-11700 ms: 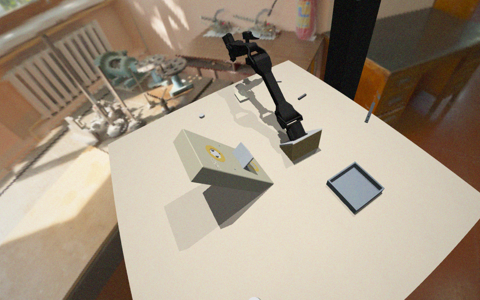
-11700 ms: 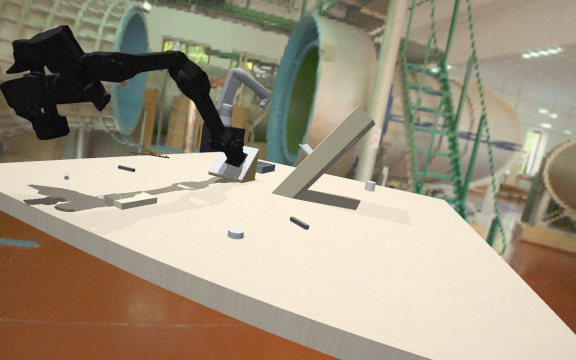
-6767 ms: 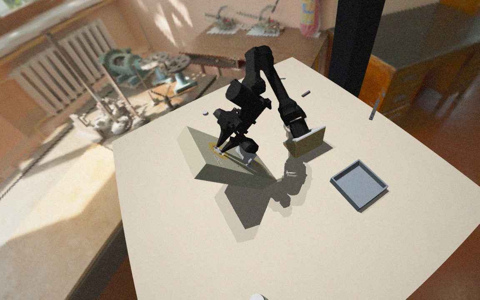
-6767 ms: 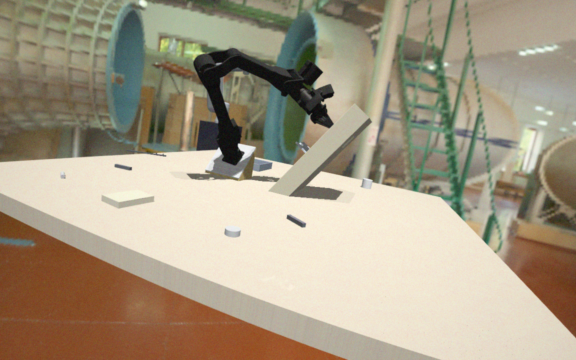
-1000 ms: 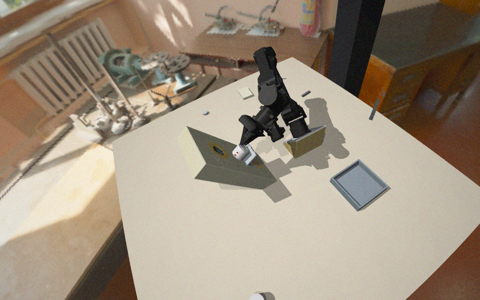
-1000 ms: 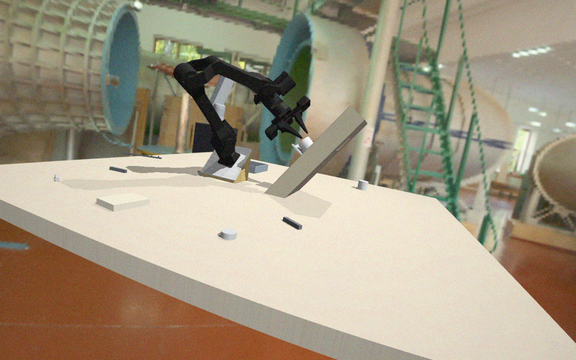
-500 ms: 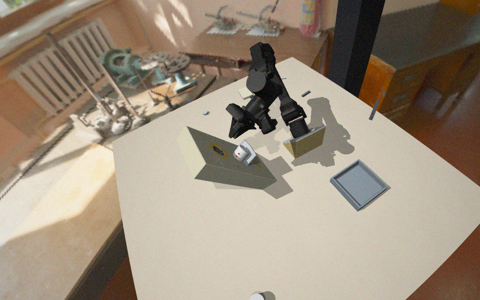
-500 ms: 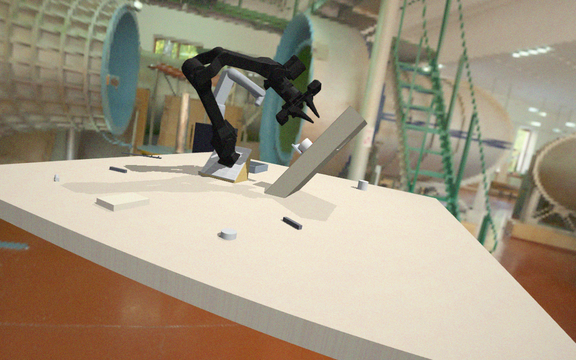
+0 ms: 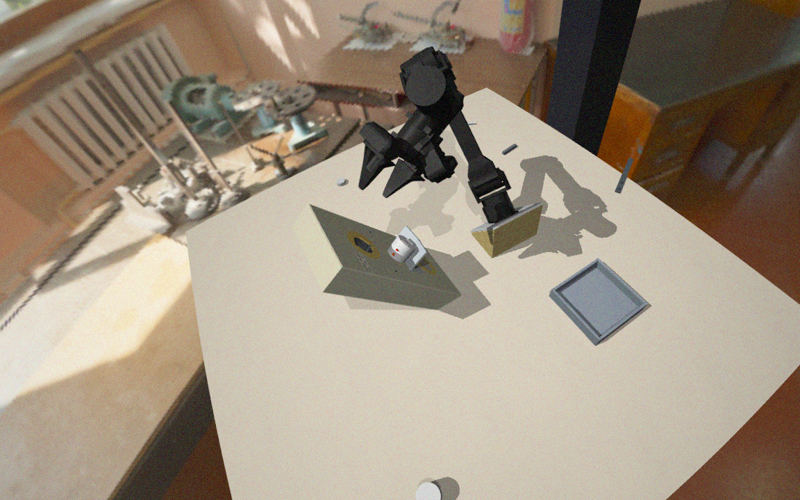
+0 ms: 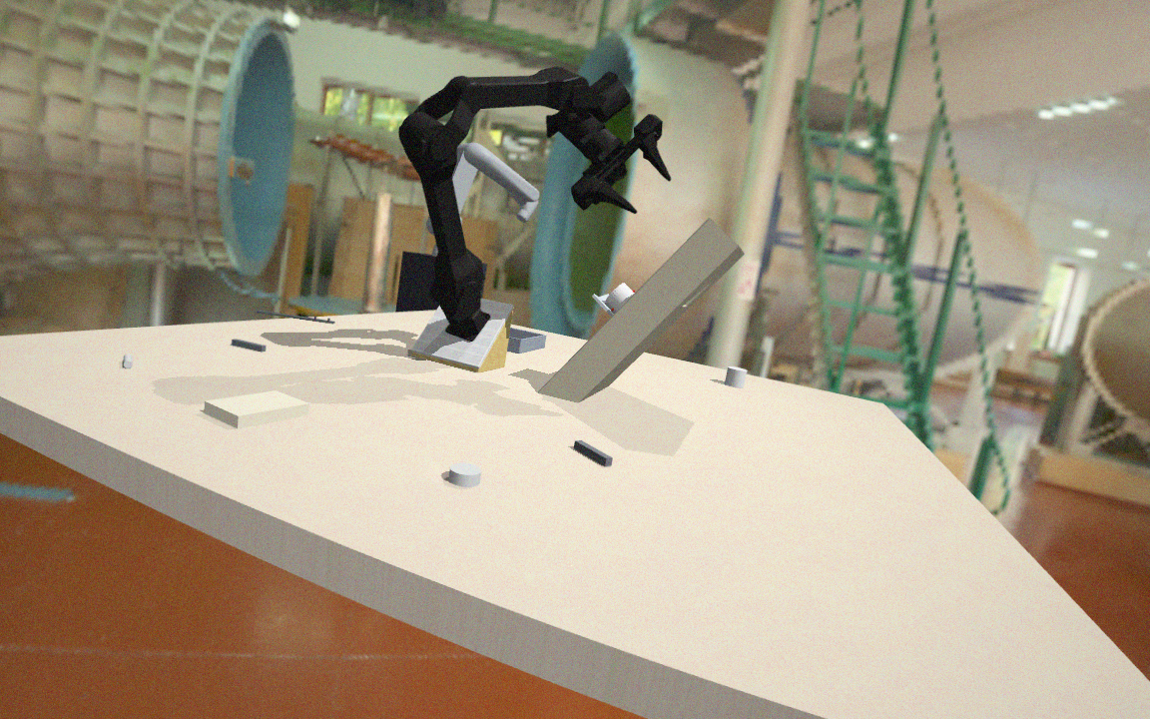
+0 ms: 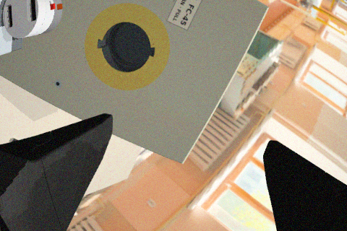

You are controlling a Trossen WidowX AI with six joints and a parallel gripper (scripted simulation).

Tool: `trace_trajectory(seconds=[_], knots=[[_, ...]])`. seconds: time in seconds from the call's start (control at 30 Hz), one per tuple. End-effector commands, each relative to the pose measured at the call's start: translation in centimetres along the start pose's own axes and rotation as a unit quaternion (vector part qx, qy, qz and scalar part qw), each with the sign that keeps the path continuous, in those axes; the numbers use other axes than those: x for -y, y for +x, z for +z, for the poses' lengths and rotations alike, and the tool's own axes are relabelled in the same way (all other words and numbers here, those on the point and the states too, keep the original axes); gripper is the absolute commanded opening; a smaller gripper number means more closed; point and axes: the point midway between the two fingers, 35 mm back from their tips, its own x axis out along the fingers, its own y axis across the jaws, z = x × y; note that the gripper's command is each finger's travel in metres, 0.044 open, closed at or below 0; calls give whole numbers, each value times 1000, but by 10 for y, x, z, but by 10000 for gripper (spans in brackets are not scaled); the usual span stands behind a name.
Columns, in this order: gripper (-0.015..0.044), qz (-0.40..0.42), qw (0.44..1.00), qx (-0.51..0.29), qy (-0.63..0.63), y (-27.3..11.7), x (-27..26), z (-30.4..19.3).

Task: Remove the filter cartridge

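Observation:
The white filter cartridge (image 9: 400,249) (image 10: 619,298) (image 11: 29,12) is out of its socket and lies against the pale bracket (image 9: 411,233) (image 10: 601,305) on the sloping service panel (image 9: 384,285) (image 10: 651,313) (image 11: 202,79). Its two slots and red marks show in the wrist view. The dark round socket (image 9: 363,244) (image 11: 126,47) with its yellow ring is empty. My gripper (image 9: 373,192) (image 10: 651,195) (image 11: 191,138) is open and empty, above and clear of the panel and cartridge. The grey-blue tray (image 9: 573,315) (image 10: 530,344) is empty, on the far side of the robot base from the panel.
The wedge-shaped robot base (image 9: 518,231) (image 10: 493,351) stands between panel and tray. A cream block (image 10: 256,409), a grey disc (image 10: 464,475), a dark bar (image 10: 592,453) and a white cylinder (image 9: 429,491) (image 10: 736,376) lie or stand around the table.

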Motion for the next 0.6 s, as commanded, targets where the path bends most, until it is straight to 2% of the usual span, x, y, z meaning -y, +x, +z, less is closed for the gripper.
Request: trace_trajectory(seconds=[0.0, 0.03, 0.27, 0.4, 0.57], knots=[[322, 15, 999, 2, 46, 2, -5, 3], [305, 23, 996, 4, 86, 5, -9, 5], [305, 88, 928, -3, 362, 20, -44, 20], [305, 124, 852, -28, 507, 27, -66, 26], [305, 159, 724, -79, 667, 34, -93, 33]])
